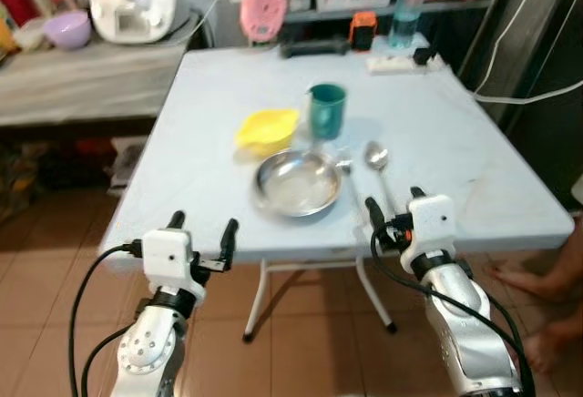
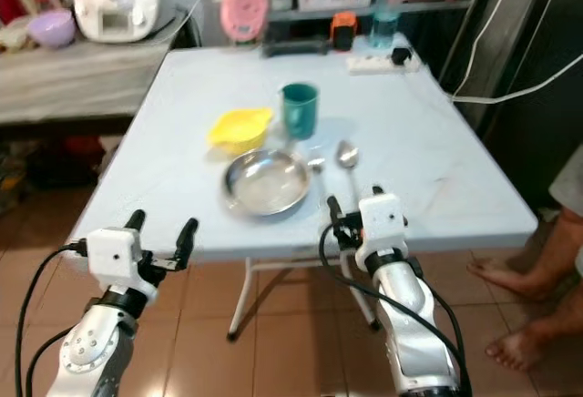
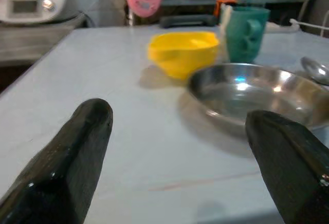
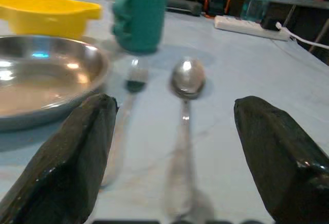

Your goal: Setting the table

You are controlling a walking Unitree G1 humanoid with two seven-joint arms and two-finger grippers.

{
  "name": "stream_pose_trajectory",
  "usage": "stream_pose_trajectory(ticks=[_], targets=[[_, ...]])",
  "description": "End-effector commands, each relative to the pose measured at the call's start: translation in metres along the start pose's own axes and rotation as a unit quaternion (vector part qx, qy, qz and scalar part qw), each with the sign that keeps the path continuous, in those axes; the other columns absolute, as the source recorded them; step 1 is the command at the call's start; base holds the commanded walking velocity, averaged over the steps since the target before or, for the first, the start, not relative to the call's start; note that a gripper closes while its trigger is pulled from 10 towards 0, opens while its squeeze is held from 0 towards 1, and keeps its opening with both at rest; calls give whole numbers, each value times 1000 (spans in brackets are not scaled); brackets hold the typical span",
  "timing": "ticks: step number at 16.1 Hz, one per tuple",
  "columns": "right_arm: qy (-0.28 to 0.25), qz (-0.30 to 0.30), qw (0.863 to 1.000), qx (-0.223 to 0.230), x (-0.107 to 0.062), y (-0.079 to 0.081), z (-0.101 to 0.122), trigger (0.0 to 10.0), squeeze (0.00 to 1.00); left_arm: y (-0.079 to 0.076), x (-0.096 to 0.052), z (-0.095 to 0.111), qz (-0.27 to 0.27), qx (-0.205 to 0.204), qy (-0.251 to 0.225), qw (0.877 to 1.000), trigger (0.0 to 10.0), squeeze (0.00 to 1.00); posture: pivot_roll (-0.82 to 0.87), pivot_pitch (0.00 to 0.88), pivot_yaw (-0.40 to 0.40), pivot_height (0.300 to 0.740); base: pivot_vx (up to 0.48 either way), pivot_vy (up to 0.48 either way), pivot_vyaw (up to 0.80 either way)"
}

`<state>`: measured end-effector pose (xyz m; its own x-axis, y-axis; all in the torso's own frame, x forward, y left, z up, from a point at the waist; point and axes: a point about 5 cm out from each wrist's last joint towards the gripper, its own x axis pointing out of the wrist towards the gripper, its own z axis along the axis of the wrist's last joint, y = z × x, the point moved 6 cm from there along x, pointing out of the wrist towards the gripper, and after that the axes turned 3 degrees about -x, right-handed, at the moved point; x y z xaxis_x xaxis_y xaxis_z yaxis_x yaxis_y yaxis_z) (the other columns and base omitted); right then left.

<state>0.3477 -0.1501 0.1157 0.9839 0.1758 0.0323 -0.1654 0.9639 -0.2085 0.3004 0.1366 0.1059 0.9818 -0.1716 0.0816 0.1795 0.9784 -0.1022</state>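
Note:
A steel plate [image 1: 295, 184] lies near the front of the pale blue table [image 1: 209, 124]. Behind it sit a yellow bowl [image 1: 267, 130] and a teal mug [image 1: 327, 110]. To the plate's right lie a fork [image 1: 349, 181] and a spoon [image 1: 379, 167], side by side. My right gripper [image 1: 394, 210] hovers open at the table's front edge, just before the fork and spoon handles, with nothing between its fingers. My left gripper [image 1: 202, 233] is open and empty, at the front left edge of the table.
A power strip [image 1: 401, 63], a bottle [image 1: 406, 15] and a pink appliance [image 1: 264, 10] stand at the table's far edge. A counter [image 1: 82, 78] with a white machine is at the left. A person's bare feet [image 1: 533, 310] stand on the tiled floor at the right.

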Motion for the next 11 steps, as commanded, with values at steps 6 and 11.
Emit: stream_pose_trajectory(ticks=[6,11], targets=[[-29,75,997,19,-5,30,22,10000,0,6,-3,-1,7,9,6,1000,10000,0,-83,93,60,740,361,0,0],[-31,91,995,25,-7,37,26,10000,0,13,-9,-2,20,11,12,1000,10000,0,-77,104,64,740,0,0,0]])
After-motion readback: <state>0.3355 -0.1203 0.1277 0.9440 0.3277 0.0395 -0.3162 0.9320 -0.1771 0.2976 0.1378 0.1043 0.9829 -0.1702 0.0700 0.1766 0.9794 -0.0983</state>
